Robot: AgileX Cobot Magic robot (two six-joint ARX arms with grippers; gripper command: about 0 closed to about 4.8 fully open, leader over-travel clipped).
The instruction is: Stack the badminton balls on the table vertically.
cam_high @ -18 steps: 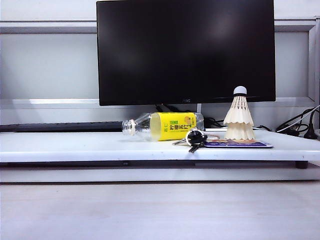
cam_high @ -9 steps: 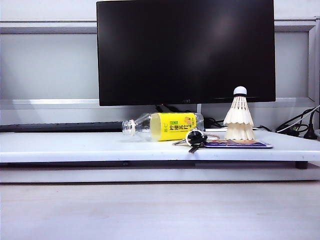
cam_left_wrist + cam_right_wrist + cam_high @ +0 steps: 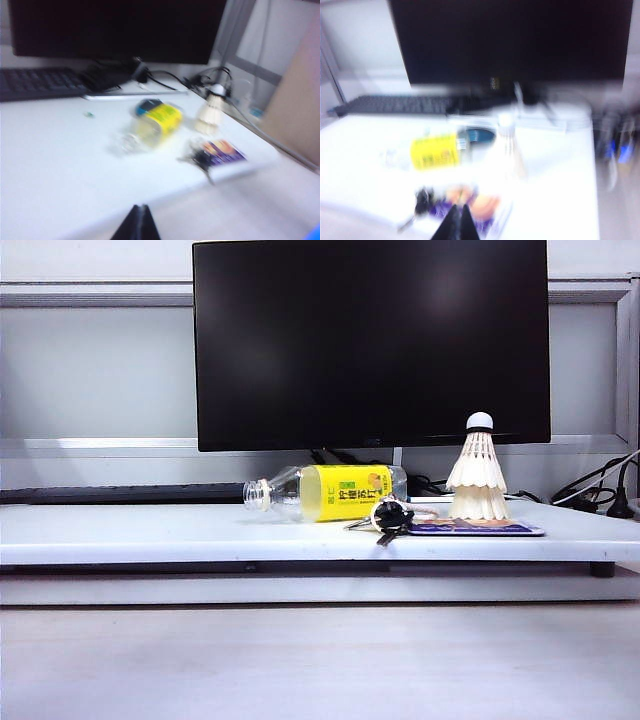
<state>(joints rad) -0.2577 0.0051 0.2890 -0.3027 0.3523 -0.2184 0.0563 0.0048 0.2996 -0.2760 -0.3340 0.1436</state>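
The two badminton balls (image 3: 478,475) stand stacked upright, one nested on the other, cork tip up, at the right of the white table (image 3: 150,530). They also show in the blurred left wrist view as the badminton balls (image 3: 211,111) and in the right wrist view as the badminton balls (image 3: 507,145). My left gripper (image 3: 141,207) is shut and empty, held back off the table's near edge. My right gripper (image 3: 459,207) is shut and empty too, well short of the stack. Neither gripper appears in the exterior view.
A clear bottle with a yellow label (image 3: 325,492) lies on its side mid-table. Keys (image 3: 390,518) and a purple card (image 3: 475,528) lie beside the stack. A black monitor (image 3: 370,340) stands behind, a keyboard (image 3: 120,493) at back left, cables (image 3: 600,495) at far right.
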